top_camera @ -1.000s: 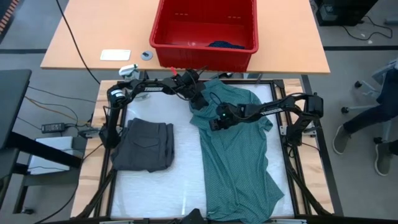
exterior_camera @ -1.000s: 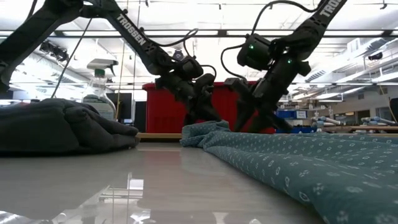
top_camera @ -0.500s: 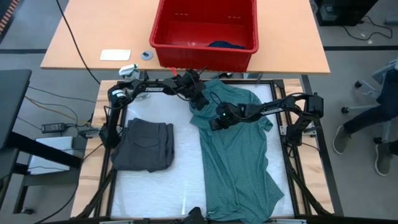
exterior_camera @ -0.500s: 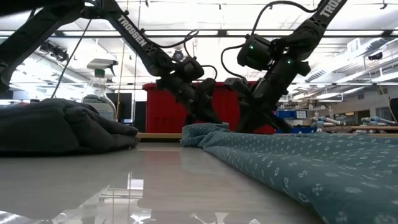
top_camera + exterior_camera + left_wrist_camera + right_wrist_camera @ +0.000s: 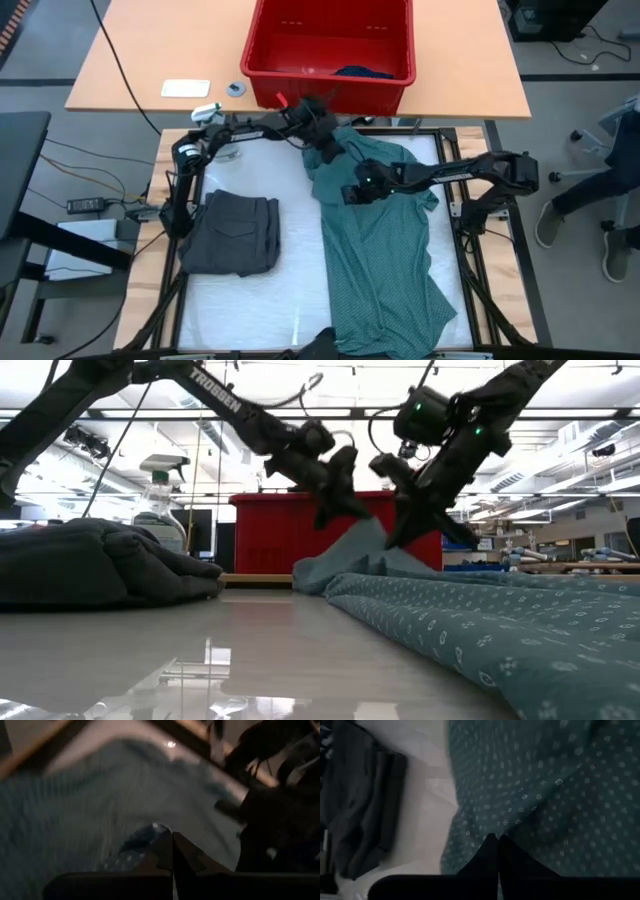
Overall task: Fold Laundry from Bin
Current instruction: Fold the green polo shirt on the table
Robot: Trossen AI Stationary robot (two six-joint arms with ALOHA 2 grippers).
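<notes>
The teal-green dotted T-shirt (image 5: 385,250) lies lengthwise on the right half of the table, its near end at the front edge. Its far left part (image 5: 368,545) is raised in a peak. My left gripper (image 5: 326,152) is shut on the shirt's far left edge. My right gripper (image 5: 354,192) is shut on the shirt's left side, a little nearer. A folded dark grey piece (image 5: 232,232) rests flat on the left half of the table. The red bin (image 5: 330,45) stands on the wooden table behind, with a navy piece (image 5: 362,72) inside it. My left gripper pinches a bunched fold of the shirt (image 5: 146,836) between its two fingers, slanting down from the far left. The cloth hangs below the fingers, lifted off the table there. My right gripper pinches the shirt's cloth near its left edge (image 5: 496,826) between its two fingers, slanting down from the right. That part is lifted, and the rest of the shirt (image 5: 500,620) lies on the table.
The dark grey piece also shows at the left of the low view (image 5: 100,565). A white card (image 5: 186,88) and a small round thing (image 5: 236,89) lie on the wooden table left of the bin. The table's middle strip (image 5: 295,260) is bare white.
Both grippers have gone up and a little toward the table's right edge, after closing. The shirt's far left part has been lifted off the table into a peak. The rest of the shirt has stayed where it lay.
</notes>
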